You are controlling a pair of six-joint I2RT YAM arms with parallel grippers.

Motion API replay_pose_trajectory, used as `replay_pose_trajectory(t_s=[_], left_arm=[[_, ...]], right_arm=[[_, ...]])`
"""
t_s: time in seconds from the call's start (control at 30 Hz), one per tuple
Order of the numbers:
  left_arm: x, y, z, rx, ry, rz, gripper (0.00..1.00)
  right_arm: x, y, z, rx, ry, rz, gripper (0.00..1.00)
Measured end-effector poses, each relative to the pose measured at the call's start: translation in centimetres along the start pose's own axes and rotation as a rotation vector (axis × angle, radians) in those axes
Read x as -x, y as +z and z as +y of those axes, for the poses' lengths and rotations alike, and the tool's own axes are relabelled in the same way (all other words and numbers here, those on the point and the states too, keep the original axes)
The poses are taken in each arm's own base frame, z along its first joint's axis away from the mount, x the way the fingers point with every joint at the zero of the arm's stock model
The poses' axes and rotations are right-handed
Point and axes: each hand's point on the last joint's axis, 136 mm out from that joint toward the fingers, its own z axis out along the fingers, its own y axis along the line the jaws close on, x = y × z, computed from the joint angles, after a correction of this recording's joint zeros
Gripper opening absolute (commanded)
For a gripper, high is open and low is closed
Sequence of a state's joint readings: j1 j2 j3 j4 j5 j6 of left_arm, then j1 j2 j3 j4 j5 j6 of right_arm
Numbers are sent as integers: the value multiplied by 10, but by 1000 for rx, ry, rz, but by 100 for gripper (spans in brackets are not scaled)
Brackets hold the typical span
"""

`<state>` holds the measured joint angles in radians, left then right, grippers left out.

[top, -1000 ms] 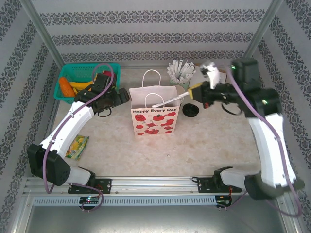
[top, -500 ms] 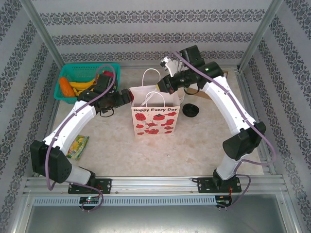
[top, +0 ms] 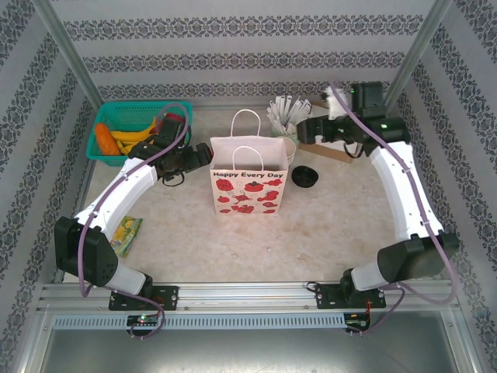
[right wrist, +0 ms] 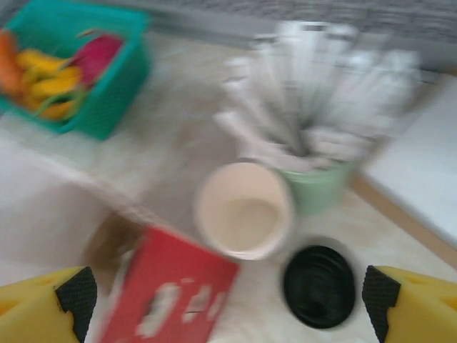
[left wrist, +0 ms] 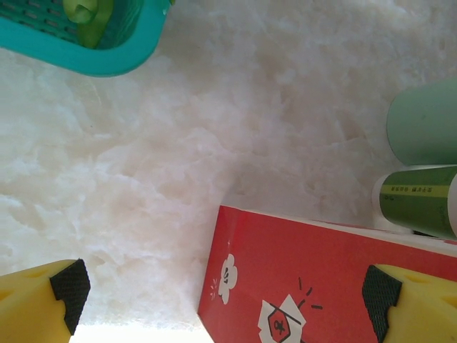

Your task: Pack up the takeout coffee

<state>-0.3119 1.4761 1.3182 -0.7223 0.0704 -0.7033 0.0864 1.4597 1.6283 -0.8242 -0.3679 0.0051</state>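
Top external view, left gripper (top: 205, 155) wide open left of gift bag (top: 248, 185), right gripper (top: 300, 130) wide open beyond its right side.

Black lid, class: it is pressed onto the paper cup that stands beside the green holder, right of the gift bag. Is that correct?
No. The black lid lies on the table beside the paper cup, which stands open; the right wrist view shows it. The cup does stand beside the green holder, right of the gift bag.
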Motion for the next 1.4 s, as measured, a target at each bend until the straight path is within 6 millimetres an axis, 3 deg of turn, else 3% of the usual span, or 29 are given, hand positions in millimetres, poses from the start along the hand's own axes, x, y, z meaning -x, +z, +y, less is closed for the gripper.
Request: replay_pose_trajectory(t_s=[0.13, 0.27, 0.43, 0.57, 0.83, 1.2, 1.4], left_arm=[[10, -11, -1, -18, 8, -74, 100], [13, -30, -6, -97, 39, -158, 100], [19, -54, -23, -234, 107, -257, 100], [22, -75, -38, -336, 167, -317, 100], [26, -87, -56, -423, 223, -348, 100], [20, -57, -55, -396, 227, -276, 100], [18, -56, -56, -405, 230, -265, 100]], right_arm=[[-8, 7, -106, -263, 260, -5, 97], [-41, 44, -188, -403, 428, 112, 93], [-56, 107, -232, -457, 466, 253, 88], [-60, 141, -262, -506, 468, 297, 87], [-69, 177, -288, -532, 464, 353, 88], [-86, 192, -281, -535, 372, 451, 90], [-89, 204, -274, -552, 315, 484, 80]])
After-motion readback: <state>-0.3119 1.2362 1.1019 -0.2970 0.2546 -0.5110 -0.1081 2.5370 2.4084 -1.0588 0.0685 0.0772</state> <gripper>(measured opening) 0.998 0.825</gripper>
